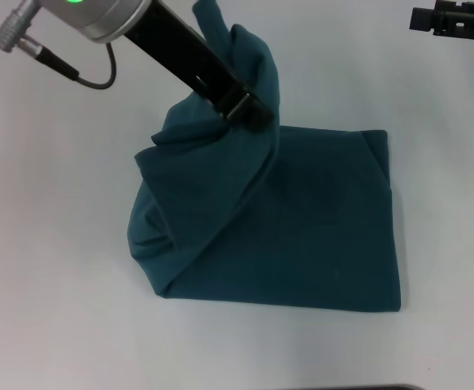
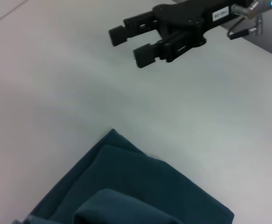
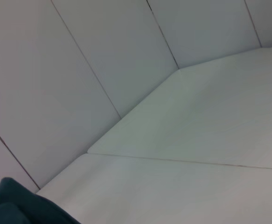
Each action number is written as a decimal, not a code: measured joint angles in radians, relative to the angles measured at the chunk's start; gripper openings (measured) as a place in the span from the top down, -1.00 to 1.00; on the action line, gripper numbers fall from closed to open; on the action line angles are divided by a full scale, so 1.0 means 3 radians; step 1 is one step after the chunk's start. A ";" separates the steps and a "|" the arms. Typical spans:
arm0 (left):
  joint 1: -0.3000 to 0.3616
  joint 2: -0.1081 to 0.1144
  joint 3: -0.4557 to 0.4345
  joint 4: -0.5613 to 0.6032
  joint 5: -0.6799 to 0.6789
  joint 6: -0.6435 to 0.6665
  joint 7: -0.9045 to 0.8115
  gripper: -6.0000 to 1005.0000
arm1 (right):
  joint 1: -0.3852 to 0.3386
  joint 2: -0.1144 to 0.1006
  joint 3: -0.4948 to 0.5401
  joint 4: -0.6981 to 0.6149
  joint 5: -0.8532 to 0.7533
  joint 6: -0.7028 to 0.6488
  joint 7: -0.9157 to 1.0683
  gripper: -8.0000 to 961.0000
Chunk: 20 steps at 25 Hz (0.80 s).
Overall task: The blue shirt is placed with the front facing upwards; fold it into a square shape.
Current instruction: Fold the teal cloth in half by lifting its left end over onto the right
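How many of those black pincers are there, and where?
2. The left pincer pinches a lifted fold of the blue shirt. The right pincer hangs open over bare table, far right, away from the shirt.

Shirt (image 1: 302, 236) lies flat on the worktop (image 1: 50, 244) approx mid, a bit toward the front edge, w/ its left side pulled up into a peak. Left gripper (image 1: 249, 110) sits at that peak, above the shirt's rear-left part, arm reaching in from the rear-left corner. Right gripper (image 1: 419, 18) hangs near the rear-right corner, well apart from the shirt.
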 joint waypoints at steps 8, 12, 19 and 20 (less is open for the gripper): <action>-0.0116 -0.0017 0.0053 0.0003 -0.0078 -0.0007 -0.0053 0.86 | 0.0000 -0.0003 -0.0002 -0.0006 -0.0006 -0.0001 0.0001 -0.88; -0.0175 -0.0023 0.0076 0.0009 -0.0085 -0.0020 -0.0072 0.86 | -0.0004 -0.0004 0.0000 -0.0003 -0.0004 -0.0005 -0.0001 -0.87; -0.0201 -0.0031 0.0137 0.0039 -0.0149 -0.0084 -0.0085 0.86 | -0.0005 -0.0005 0.0005 -0.0012 0.0005 -0.0012 -0.0001 -0.86; -0.0201 -0.0031 0.0149 0.0042 -0.0176 -0.0113 -0.0087 0.86 | -0.0007 -0.0005 0.0008 -0.0012 0.0005 -0.0014 0.0000 -0.86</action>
